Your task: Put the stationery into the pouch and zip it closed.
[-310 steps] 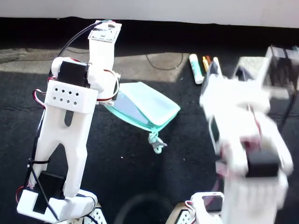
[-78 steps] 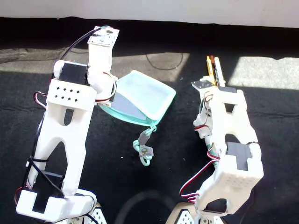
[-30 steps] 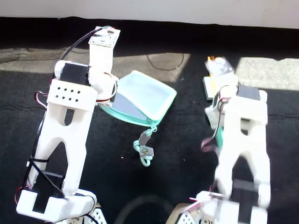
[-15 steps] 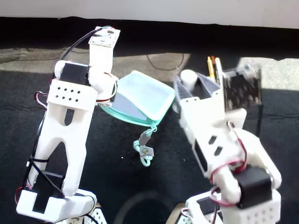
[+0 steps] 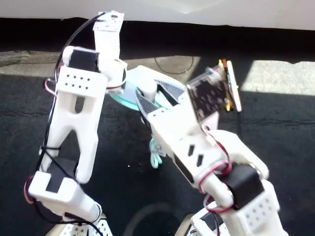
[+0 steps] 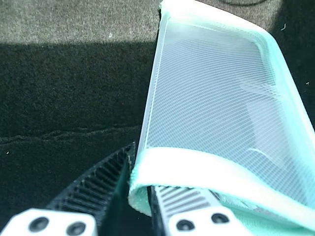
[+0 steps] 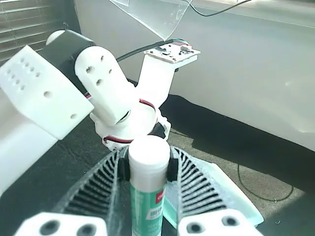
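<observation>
The teal mesh pouch (image 6: 216, 103) hangs open, with my left gripper (image 6: 140, 199) shut on its white-edged rim. In the high view the pouch (image 5: 119, 98) is mostly covered by both arms, and its zip cord (image 5: 156, 156) dangles onto the mat. My right gripper (image 7: 147, 169) is shut on a glue stick (image 7: 147, 160) with a white cap and green body. The glue stick (image 5: 147, 88) is held over the pouch's mouth, close to the left arm's wrist (image 7: 120, 105). Several pens (image 5: 229, 83) lie at the back right, partly behind the right arm's camera board.
A black mat (image 5: 275, 123) covers the table, with a sunlit strip (image 5: 275, 76) at the back. A thin dark cable (image 5: 170, 66) loops behind the pouch. The white wall (image 7: 256, 64) closes the far side. The two arms stand very close together over the pouch.
The right arm has swung left from the pens, carrying the glue stick to above the pouch mouth. The left arm has shifted slightly and lifted the pouch rim.
</observation>
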You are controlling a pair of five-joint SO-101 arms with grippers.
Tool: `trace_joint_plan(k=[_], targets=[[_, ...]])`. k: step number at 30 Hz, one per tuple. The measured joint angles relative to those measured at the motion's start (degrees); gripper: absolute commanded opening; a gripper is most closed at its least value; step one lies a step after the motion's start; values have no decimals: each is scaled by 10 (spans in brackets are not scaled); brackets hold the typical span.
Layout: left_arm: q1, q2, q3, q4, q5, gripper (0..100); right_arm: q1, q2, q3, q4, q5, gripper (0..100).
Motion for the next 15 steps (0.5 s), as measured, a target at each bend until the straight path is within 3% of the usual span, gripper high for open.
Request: trace_joint_plan(k=[7, 15], targets=[[0, 113, -171, 45, 4, 10, 18, 94, 0, -92, 0, 7], [0, 120, -199, 47, 21, 10, 77, 219, 1, -175, 0, 7]])
